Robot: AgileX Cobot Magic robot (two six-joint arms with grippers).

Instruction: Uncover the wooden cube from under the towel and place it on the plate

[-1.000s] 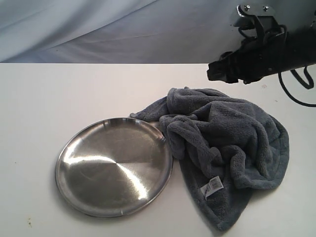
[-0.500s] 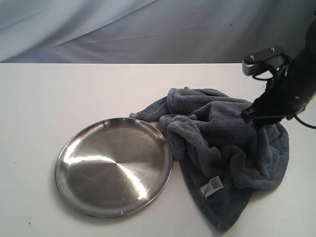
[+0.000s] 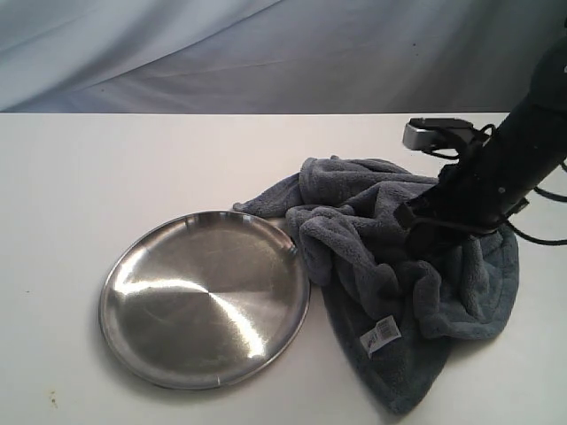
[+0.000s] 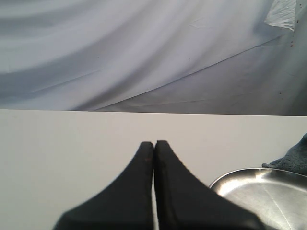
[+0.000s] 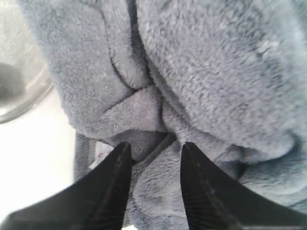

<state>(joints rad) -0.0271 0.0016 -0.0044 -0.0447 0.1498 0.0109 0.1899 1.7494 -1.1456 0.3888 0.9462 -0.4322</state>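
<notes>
Right wrist view: right gripper (image 5: 154,149) slightly parted over the towel (image 5: 216,72); a deep pinch might drag the hidden cube, or cloth onto the plate (image 3: 204,301); left gripper (image 4: 154,143) closed, empty.

Staged robot test set-up, more lab than home: a bare white bench (image 3: 133,159) is filling the frame, and a creased pale sheet (image 3: 266,53) is hanging as a backdrop along its far edge. A black arm (image 3: 514,150), trailing loose cables (image 3: 540,239) and carrying a silver bracket (image 3: 430,133), is reaching in over the bench's right edge. Only a plate (image 3: 204,297) and a towel (image 3: 399,266) are lying as props near the front edge.
</notes>
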